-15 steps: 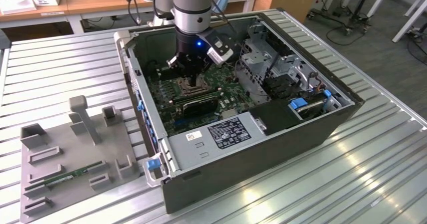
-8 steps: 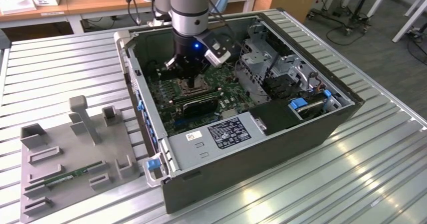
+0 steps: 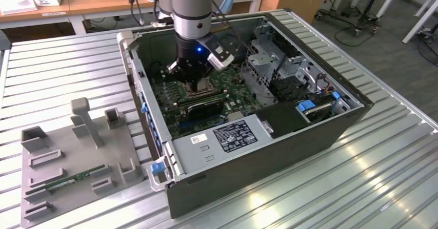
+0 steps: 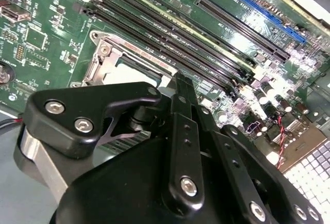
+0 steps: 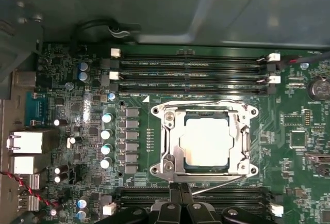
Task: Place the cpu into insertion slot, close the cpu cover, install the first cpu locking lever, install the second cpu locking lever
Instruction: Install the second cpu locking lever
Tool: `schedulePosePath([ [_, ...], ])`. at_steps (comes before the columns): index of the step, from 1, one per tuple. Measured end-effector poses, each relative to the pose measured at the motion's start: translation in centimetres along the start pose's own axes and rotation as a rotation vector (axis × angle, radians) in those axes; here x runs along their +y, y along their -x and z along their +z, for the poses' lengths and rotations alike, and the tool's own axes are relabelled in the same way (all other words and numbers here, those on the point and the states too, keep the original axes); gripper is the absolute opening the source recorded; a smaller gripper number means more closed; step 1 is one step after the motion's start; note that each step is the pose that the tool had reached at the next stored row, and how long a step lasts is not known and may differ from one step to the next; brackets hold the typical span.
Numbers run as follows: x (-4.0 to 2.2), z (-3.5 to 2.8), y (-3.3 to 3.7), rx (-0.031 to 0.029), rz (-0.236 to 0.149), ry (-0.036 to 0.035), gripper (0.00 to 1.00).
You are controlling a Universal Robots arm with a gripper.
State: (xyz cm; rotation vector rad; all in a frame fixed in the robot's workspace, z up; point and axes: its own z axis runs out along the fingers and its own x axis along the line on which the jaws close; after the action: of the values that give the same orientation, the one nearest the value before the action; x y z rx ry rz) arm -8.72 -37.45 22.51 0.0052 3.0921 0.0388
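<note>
The cpu, a pale square chip, lies flat in the insertion slot on the green board. The silver cpu cover is folded down around it, its window framing the chip. One thin wire lever slants up off the socket's edge beside my fingertips. Another lever runs along the opposite edge. My gripper hovers at the socket's rim with its black fingers pressed together and nothing between them. In the second wrist view the gripper sits just past the cpu. The exterior view shows the gripper low inside the case.
Black memory slots flank the socket on two sides. The open computer case walls in the arm, with a grey drive cage on the exterior view's right. A grey parts fixture lies on the table at that view's left.
</note>
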Motion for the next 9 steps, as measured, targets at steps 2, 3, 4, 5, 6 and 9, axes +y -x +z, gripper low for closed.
schedulePosePath([
  [2,0.0,0.12,-0.13,0.0,0.0,-0.0001,0.11],
  [3,-0.01,0.19,-0.2,0.0,0.0,0.0,0.11],
  [4,-0.01,0.25,-0.27,0.0001,0.0,-0.0001,0.11],
  [5,-0.01,0.31,-0.35,0.0001,0.0,-0.0001,0.11],
  [6,-0.01,0.38,-0.43,0.0001,0.0,-0.0001,0.11],
  [9,-0.02,0.55,-0.64,0.0,0.0,0.0,0.11],
])
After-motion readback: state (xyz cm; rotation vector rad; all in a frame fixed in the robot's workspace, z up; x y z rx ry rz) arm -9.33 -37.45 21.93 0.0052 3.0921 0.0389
